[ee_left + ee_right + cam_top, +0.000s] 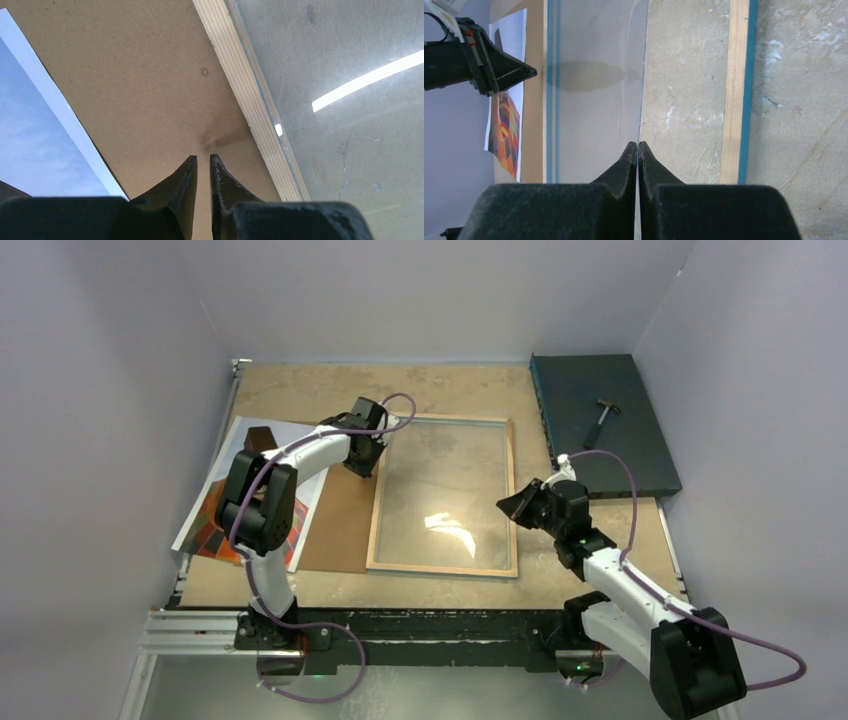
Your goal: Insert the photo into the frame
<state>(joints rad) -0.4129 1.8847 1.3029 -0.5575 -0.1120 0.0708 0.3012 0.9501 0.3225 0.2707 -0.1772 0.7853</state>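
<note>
The frame (443, 568) lies in the middle of the table with its pale wood back up; its wood edge shows in the left wrist view (255, 105) and its right side, with a blue rim, in the right wrist view (736, 90). A clear pane (440, 490) sits in it. My right gripper (508, 505) is shut on the pane's right edge (638, 145), and the pane (594, 100) stands edge-on from the fingertips. The photo (205, 525) lies picture up at the far left, partly under the left arm. My left gripper (362, 468) is almost shut and empty (202, 157), over the brown backing board (150, 90) by the frame's far left corner.
The brown backing board (340, 530) lies between photo and frame, partly under the photo's right side. A dark teal slab (610, 440) with a small hammer (603, 412) sits at the back right. White walls close in on three sides.
</note>
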